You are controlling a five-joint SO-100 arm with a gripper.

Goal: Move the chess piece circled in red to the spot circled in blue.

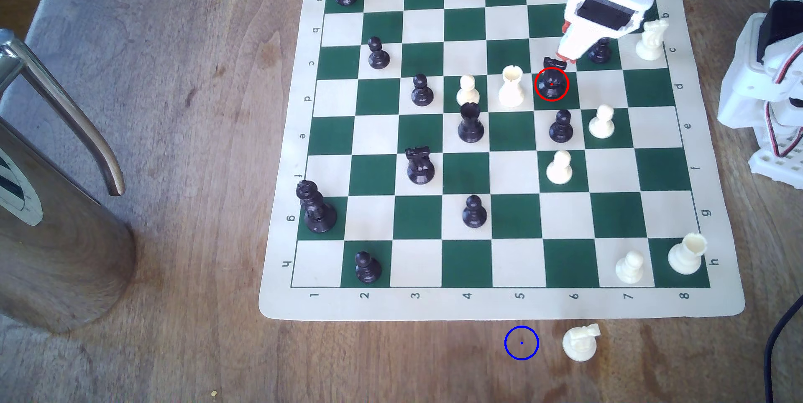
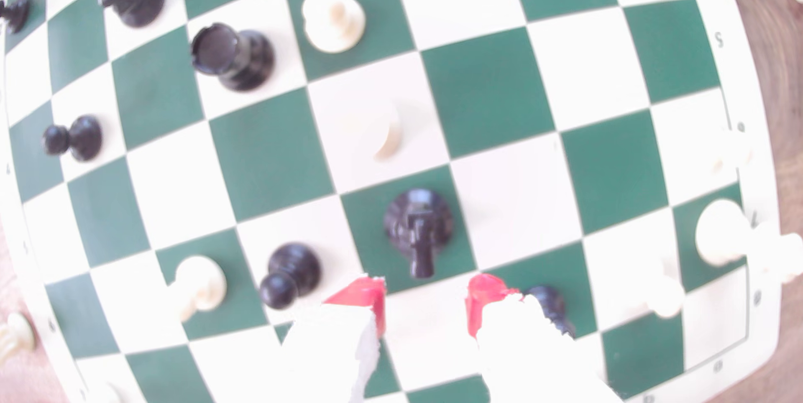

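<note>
A wooden table (image 1: 195,125) carries the chessboard mat (image 1: 499,305) and a white knight (image 1: 580,342).

Piece: black knight (image 1: 552,81) with a horse-head top on a round flared base, ringed in red.
Pose: upright.
Place: on a green square of the board, beside a white rook at the exterior view's left.
Spot: blue ring with centre dot (image 1: 521,342) on bare brown bench wood, just off the board's numbered edge.
</note>
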